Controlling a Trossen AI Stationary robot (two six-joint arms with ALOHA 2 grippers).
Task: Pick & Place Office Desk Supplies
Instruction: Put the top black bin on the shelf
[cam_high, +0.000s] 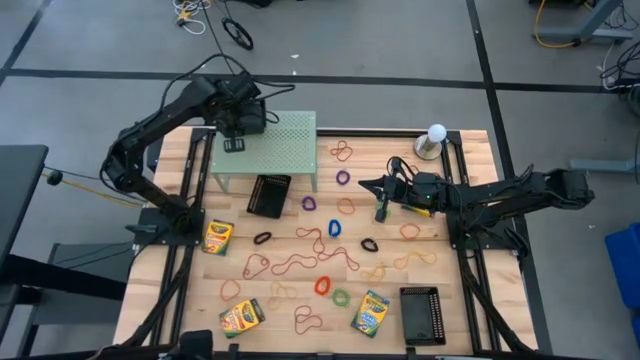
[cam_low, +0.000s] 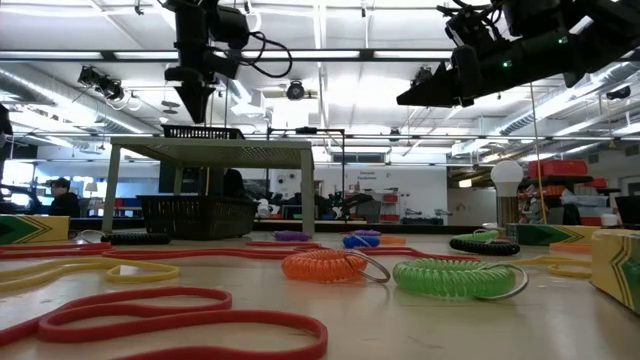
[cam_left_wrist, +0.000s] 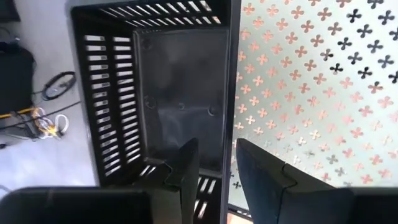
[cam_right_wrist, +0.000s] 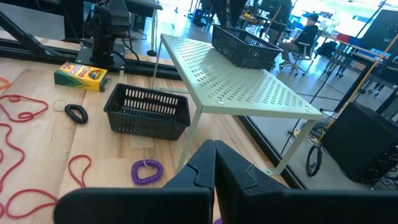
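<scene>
My left gripper (cam_high: 235, 143) hangs over the left end of the pale green shelf (cam_high: 268, 140), open. Its fingers stand on either side of one long wall (cam_left_wrist: 228, 93) of a black mesh tray (cam_right_wrist: 242, 43). That tray rests flat on the shelf top (cam_low: 205, 131). In the low view the fingertips (cam_low: 193, 115) end just above the tray's rim. My right gripper (cam_right_wrist: 214, 163) is shut and holds nothing. It floats high over the table's right middle (cam_high: 368, 185), pointing toward the shelf. Rubber-band loops (cam_high: 300, 262) and coils lie all over the wood.
A second mesh tray (cam_high: 268, 195) sits on the table at the shelf's front, a third (cam_high: 422, 315) near the right near corner. Crayon boxes lie at the left (cam_high: 217, 236) and near edge (cam_high: 241, 315), (cam_high: 370, 312). A white ball on a stand (cam_high: 433, 140) is far right.
</scene>
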